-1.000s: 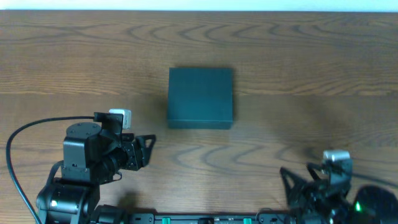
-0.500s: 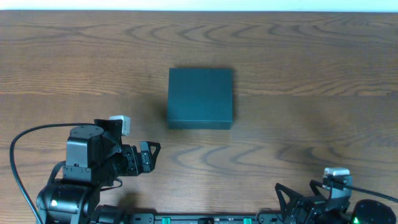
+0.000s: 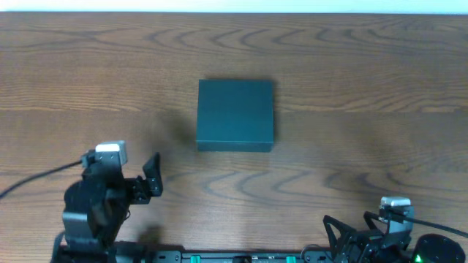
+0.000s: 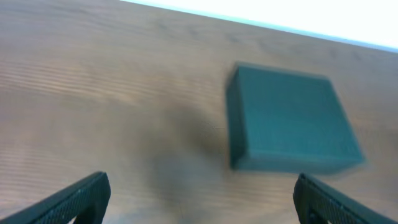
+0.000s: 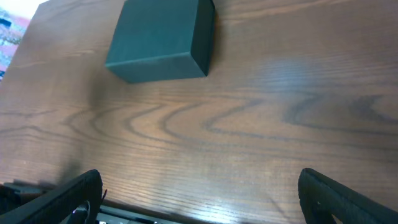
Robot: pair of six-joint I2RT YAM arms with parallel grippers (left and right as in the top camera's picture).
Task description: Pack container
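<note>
while two pincers (image 4: 200, 190) (image 5: 199, 180) gape, one container (image 3: 235, 113) lies closed.

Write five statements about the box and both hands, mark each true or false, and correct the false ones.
1. The container is closed, with its lid flat on top. True.
2. The left hand grips the container. False: it is open, holds nothing and is apart from the box.
3. The right hand is open and empty. True.
4. The container is bright red. False: it is dark teal-green.
5. The container lies on the wooden table, between the two hands from left to right and farther out than both. True.
</note>
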